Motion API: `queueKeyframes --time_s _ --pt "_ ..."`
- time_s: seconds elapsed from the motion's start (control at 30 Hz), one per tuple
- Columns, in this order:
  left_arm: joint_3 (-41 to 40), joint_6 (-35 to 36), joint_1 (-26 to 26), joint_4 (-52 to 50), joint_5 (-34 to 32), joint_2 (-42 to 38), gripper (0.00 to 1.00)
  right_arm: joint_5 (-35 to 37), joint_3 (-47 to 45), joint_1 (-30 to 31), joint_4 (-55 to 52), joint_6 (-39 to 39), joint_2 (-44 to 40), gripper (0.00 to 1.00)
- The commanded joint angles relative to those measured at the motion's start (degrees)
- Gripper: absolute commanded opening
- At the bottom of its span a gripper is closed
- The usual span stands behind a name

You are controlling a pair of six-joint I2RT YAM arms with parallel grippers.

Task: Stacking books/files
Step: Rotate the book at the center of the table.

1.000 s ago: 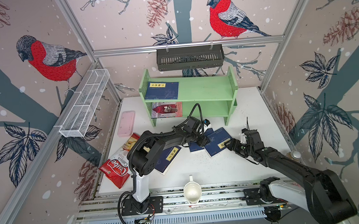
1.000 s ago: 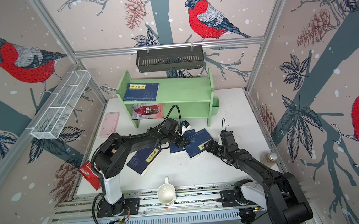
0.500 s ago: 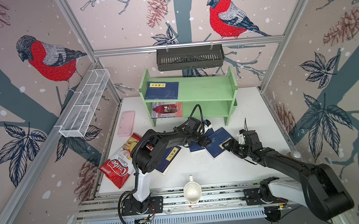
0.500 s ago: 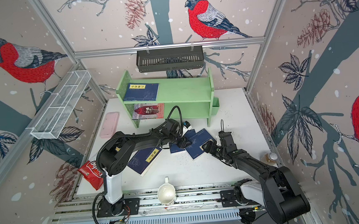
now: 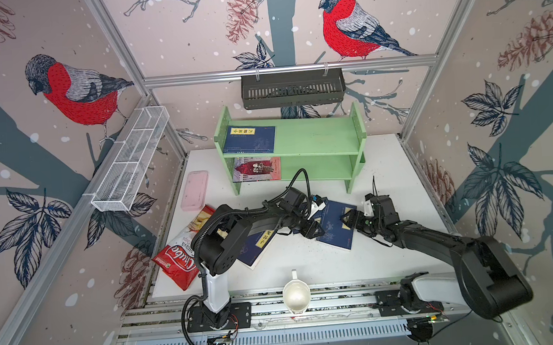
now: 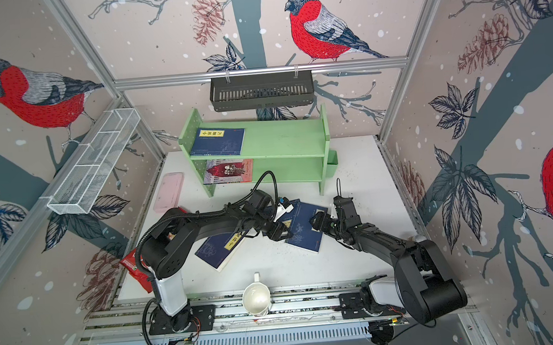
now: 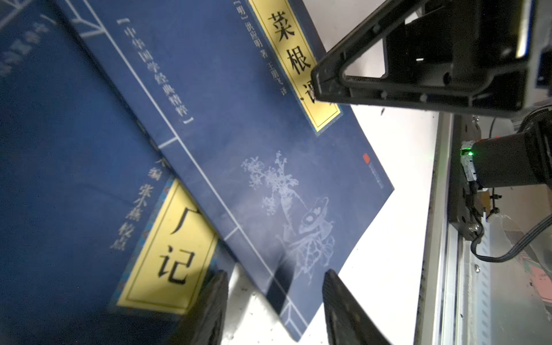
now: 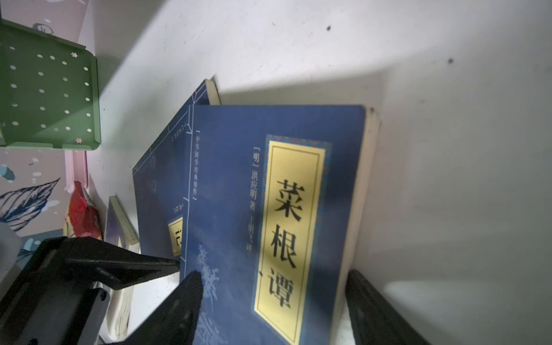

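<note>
Two overlapping navy books lie mid-table. The upper book (image 5: 334, 234) (image 7: 254, 134) (image 8: 233, 194) rests partly on the lower book (image 7: 74, 179) (image 8: 161, 191). My left gripper (image 5: 316, 232) (image 7: 274, 273) is open, its fingers (image 7: 209, 307) either side of the upper book's near corner. From the opposite side my right gripper (image 5: 348, 216) (image 8: 273, 274) is open and straddles that book's yellow-label edge; one finger (image 8: 185, 298) is over the cover. A third navy book (image 5: 255, 248) lies under my left arm. Another navy book (image 5: 249, 138) and a pink-red book (image 5: 256, 169) lie on the shelf.
The green shelf (image 5: 316, 144) stands at the back of the white table. A pink case (image 5: 194, 189) and a red crisp bag (image 5: 178, 263) lie at the left edge. A white cup (image 5: 296, 295) sits at the front rail. Baskets hang on the back wall (image 5: 292, 89) and the left wall (image 5: 131, 160).
My right gripper has stayed at the upper navy book's edge. The left gripper has moved a short way and the books lie as before.
</note>
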Motion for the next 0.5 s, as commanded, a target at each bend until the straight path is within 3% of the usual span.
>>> queueKeyframes --time_s 0.0,0.33,0.47 --pt "1.09 -1.05 0.34 -0.06 -3.03 0.02 0.53 4.33 0.30 0.04 -6.80 -2.43 2.23 0.77" --pt "5.78 -4.34 0.49 -0.37 -2.45 4.32 0.53 3.73 0.74 0.01 -5.98 -3.98 4.75 0.76" --pt "6.28 -5.01 0.41 -0.82 0.69 5.75 0.53 2.36 0.66 0.28 -5.52 -4.15 5.19 0.76"
